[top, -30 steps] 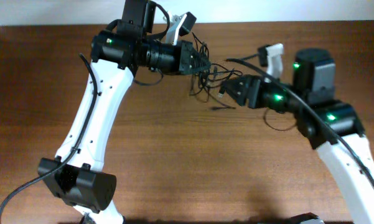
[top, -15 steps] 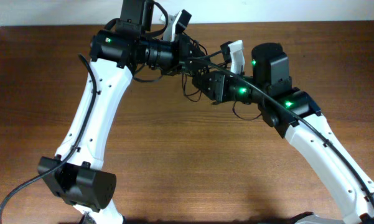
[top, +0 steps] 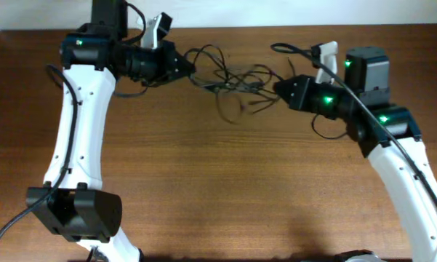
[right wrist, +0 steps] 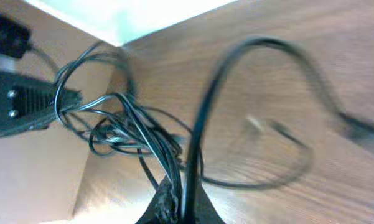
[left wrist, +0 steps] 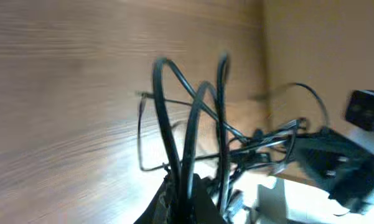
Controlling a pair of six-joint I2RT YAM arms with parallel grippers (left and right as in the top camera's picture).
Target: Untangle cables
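Observation:
The cables (top: pixel 233 76) are a tangle of thin black cords stretched in the air above the wooden table (top: pixel 218 182) between my two grippers. My left gripper (top: pixel 183 69) is shut on the left end of the bundle; in the left wrist view several cord loops (left wrist: pixel 193 118) rise from its jaws (left wrist: pixel 188 199). My right gripper (top: pixel 282 89) is shut on the right end; in the right wrist view the knotted cords (right wrist: pixel 121 127) and one wide loop (right wrist: pixel 255 81) run out of its jaws (right wrist: pixel 177 202). A few loose strands hang down from the middle of the bundle.
The table's far edge meets a pale wall (top: pixel 276 11) just behind the cables. The opposite arm's black gripper shows at the left of the right wrist view (right wrist: pixel 18 102) and at the right of the left wrist view (left wrist: pixel 336 165).
The two grippers were close together half a second ago. They have moved apart, the left one leftward and the right one rightward, and the bundle is now stretched out between them.

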